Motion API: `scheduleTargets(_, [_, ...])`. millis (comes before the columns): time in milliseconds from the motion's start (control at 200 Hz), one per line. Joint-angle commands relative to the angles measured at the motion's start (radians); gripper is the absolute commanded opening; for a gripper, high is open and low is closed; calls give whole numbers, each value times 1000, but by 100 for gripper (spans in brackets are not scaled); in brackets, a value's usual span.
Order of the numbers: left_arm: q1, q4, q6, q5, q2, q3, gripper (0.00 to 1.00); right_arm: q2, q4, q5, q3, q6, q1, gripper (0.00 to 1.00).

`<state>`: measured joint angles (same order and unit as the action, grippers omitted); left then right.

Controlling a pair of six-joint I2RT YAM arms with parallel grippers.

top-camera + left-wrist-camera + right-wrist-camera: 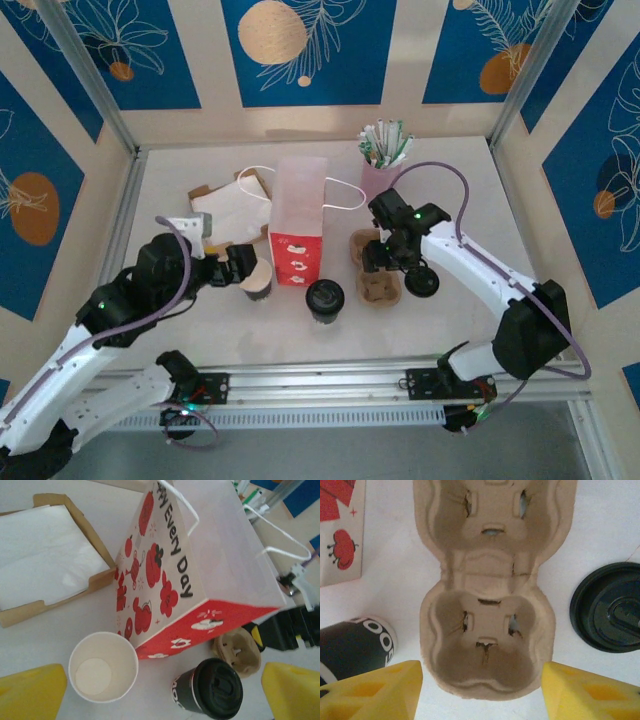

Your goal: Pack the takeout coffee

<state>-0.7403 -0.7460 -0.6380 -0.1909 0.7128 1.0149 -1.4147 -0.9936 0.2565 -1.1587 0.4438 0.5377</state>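
Standing upright at the middle of the bench (300, 340), a red-and-white paper bag (300, 215) is seen, its white cord handles fallen to either side. A black lidded coffee cup (325, 298) is set upright just in front of the bag, apart from both arms. A white paper cup (102, 667), open and without a lid, is placed at the bag's left front corner.

The left gripper (165, 675) is held high over this cup with its jaws released and spread wide. The white cup is seen close beside one yellow finger (32, 690), and nothing is grasped.

A two-cell cardboard carrier (485, 605) is laid flat to the right of the bag, both cells empty. The right gripper (482, 680) is held above the carrier, its fingers clear of it. The carrier is not pressed by these jaws. A loose black lid (607, 612) is laid on the bench just right of the carrier.

A shallow cardboard box of white napkins (232, 205) is found behind the bag to the left, and a pink cup of wrapped straws (380, 175) at the back right.
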Motion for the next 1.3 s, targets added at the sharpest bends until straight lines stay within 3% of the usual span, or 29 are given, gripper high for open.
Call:
scheduleTargets(0, [-12, 79, 62, 66, -20, -54, 100, -48, -16, 9, -38, -20, -7, 62])
scheduleTargets(390, [-144, 161, 144, 102, 13, -116, 97, -195, -23, 24, -94, -31, -5, 54])
scheduleTargets(575, [-187, 177, 137, 88, 69, -124, 89, -240, -22, 35, -105, -43, -3, 54])
scheduleTargets(1296, [-196, 244, 129, 94, 138, -127, 86, -324, 24, 62, -114, -57, -4, 51])
